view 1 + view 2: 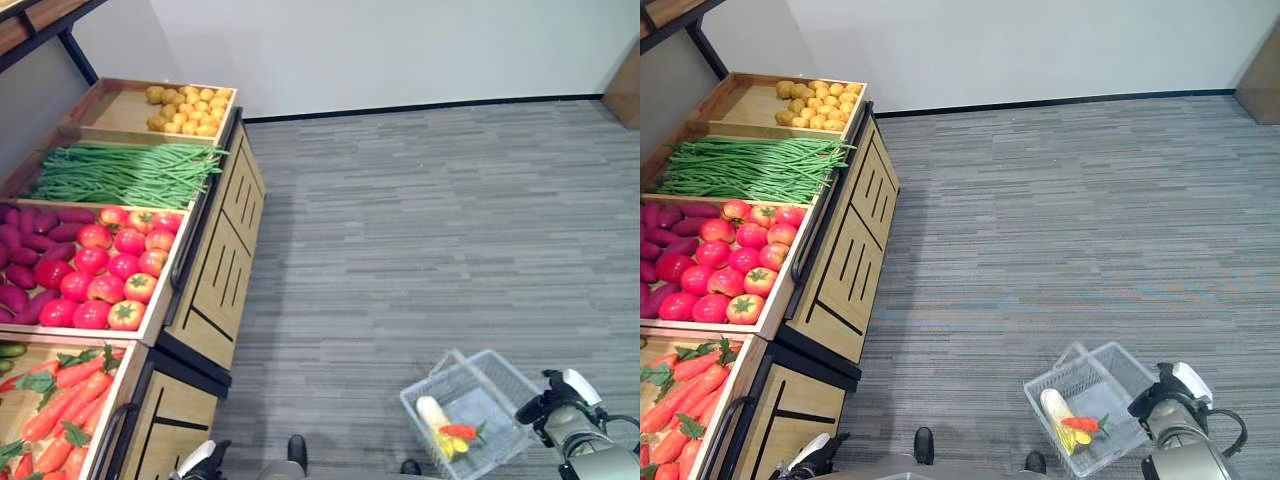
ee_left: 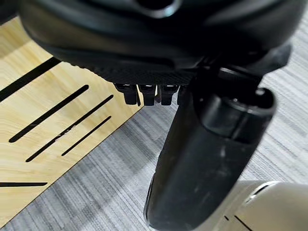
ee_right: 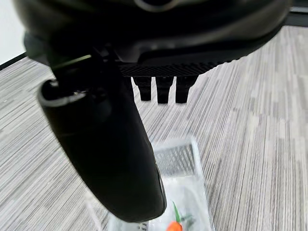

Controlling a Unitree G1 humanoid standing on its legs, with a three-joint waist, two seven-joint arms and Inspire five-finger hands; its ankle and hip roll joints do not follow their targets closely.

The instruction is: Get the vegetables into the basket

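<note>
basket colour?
Clear, see-through plastic basket, mesh-like walls; shows best in the left eye view.

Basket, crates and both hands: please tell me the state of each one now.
basket: on the floor by the right hand, partly filled.
right hand: opening beside the basket.
left hand: low beside the stand, holding nothing.
tomato crate: full.
green bean crate: full.
potato crate: partly filled.

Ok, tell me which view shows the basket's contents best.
The left eye view: the basket lies open, holding a white vegetable and a carrot. The right eye view matches it. The right wrist view catches one basket end and the carrot top.
</note>
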